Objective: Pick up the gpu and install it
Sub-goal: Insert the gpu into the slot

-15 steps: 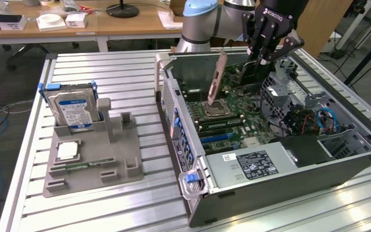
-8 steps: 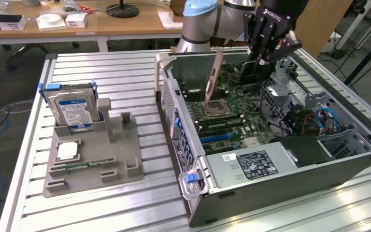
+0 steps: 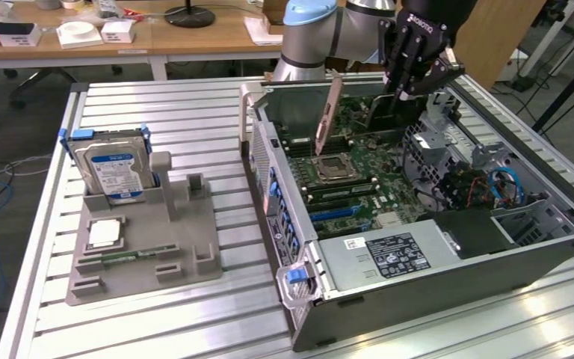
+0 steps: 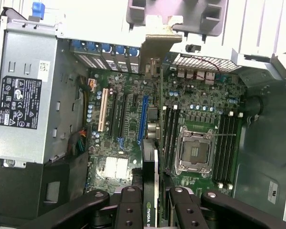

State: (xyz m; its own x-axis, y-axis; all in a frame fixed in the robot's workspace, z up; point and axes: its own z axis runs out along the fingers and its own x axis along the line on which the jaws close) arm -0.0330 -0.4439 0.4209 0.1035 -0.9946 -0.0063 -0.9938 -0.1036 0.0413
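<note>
Gpu (image 4: 152, 200), marked NVIDIA, clamped edge-on in gripper (image 4: 151, 210); ROBOTIQ on gripper body

Wooden desks (image 3: 197, 37) behind, dark floor (image 3: 8, 134), slatted aluminium table (image 3: 167, 101)

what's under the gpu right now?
The gpu, gripped edge-on in the claw, hangs over the motherboard of the open case, beside the blue slot. The card hides the board strip directly beneath its edge.

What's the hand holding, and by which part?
The hand holds the graphics card, gripped on edge at its upper edge, above the open computer case.
</note>
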